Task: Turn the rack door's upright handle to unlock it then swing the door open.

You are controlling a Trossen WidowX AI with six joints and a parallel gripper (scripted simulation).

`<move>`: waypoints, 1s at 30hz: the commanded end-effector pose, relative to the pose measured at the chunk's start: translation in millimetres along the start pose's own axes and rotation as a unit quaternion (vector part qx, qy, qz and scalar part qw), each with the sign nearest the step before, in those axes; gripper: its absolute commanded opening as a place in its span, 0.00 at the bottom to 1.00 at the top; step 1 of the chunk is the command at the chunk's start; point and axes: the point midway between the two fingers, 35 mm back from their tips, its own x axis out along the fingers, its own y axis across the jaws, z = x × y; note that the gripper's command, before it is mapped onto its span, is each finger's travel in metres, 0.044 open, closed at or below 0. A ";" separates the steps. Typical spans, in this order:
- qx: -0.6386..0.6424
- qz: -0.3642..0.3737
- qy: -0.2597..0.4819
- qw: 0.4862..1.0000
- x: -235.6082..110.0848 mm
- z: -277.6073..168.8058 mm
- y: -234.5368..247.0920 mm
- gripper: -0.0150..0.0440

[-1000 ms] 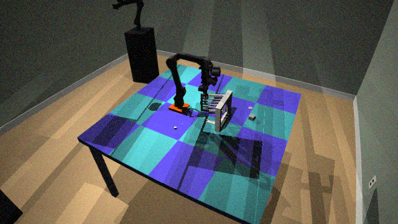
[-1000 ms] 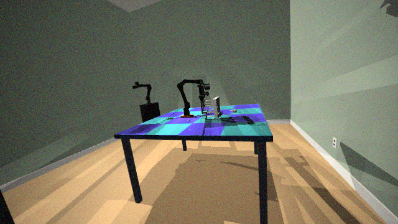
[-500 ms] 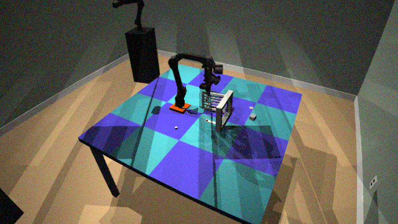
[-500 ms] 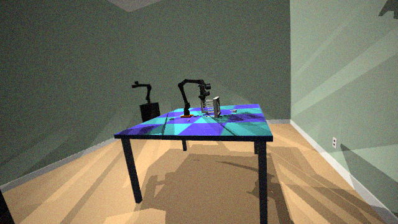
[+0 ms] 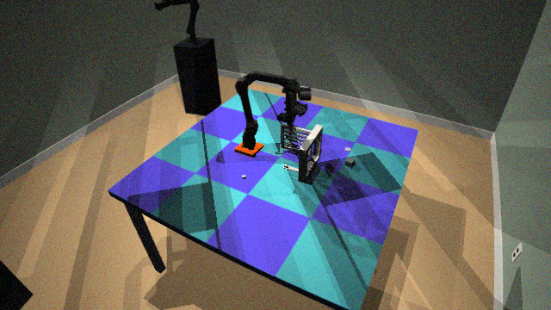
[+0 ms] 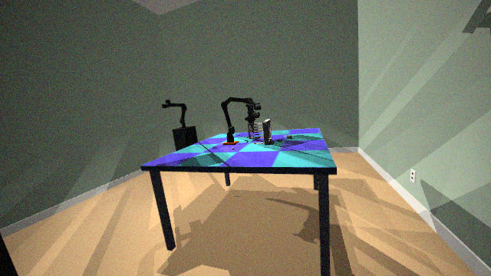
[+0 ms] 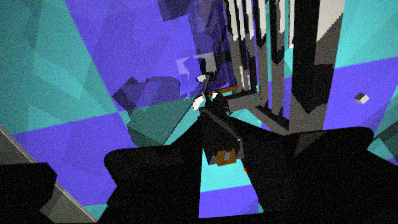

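The rack's light frame stands upright on the checkered table. Its barred door is swung out toward the arm's side, at roughly a right angle to the frame; the exact angle cannot be read. My gripper points down at the door's free end and is shut on the upright handle. The fingers cover most of the handle, so its turn is hard to read.
The arm's orange base is left of the rack. A small white cube lies in front of the base. A white bar lies by the frame's foot. A grey block and a small white piece lie beyond the frame.
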 end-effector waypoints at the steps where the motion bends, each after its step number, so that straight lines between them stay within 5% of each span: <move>1: 0.008 -0.001 0.000 1.000 -0.1 0.1 0.5 0.28; 7: 0.008 -0.001 0.000 1.000 -0.1 0.1 0.5 0.28; 17: 0.008 -0.001 0.000 1.000 -0.1 0.1 0.5 0.73; 30: 0.010 0.005 -0.010 1.000 -15.1 1.2 1.2 0.74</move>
